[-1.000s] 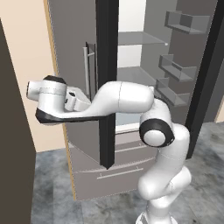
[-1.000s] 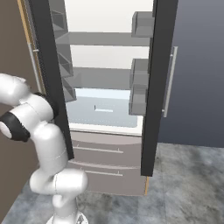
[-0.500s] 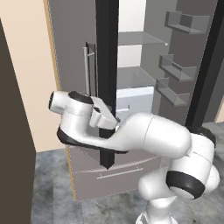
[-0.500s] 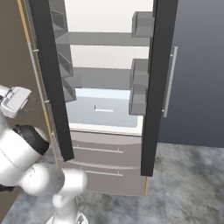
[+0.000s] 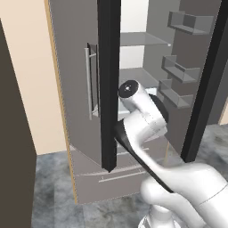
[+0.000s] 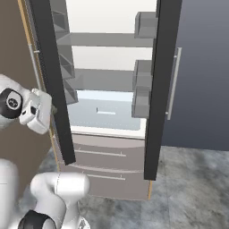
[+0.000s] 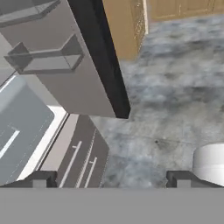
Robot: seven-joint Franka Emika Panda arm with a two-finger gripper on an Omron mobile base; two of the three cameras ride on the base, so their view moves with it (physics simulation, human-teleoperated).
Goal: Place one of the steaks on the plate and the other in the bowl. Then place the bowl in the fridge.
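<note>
The tall grey steel French-door fridge [image 5: 93, 102] stood with both doors swung out; its left door, with a vertical bar handle, sat at the left of the left base view, its black gasket edge just in front of the white arm; the arm was folded in close against that door edge, so any swing of the elbow risked clipping it. Further right lay the open interior [image 6: 109, 80]: white shelves, grey door bins on either side, a pale crisper tray below, two drawers under that; no olive-gold bowl, plate or steak could be made out on the shelves or elsewhere, so I could not tell where they lay.

In the hand view the two dark fingers [image 7: 109, 177] stood spread wide apart and grasped nothing; they looked down past the right door's bins [image 7: 48, 61] to the mottled grey floor [image 7: 175, 96].

Judged from this, the step was clearing away from the opened fridge; doing it well called for swinging the hand to the right across the front of the fridge, keeping the wrist off both gasket edges, leaving the doors wide for the bowl.
</note>
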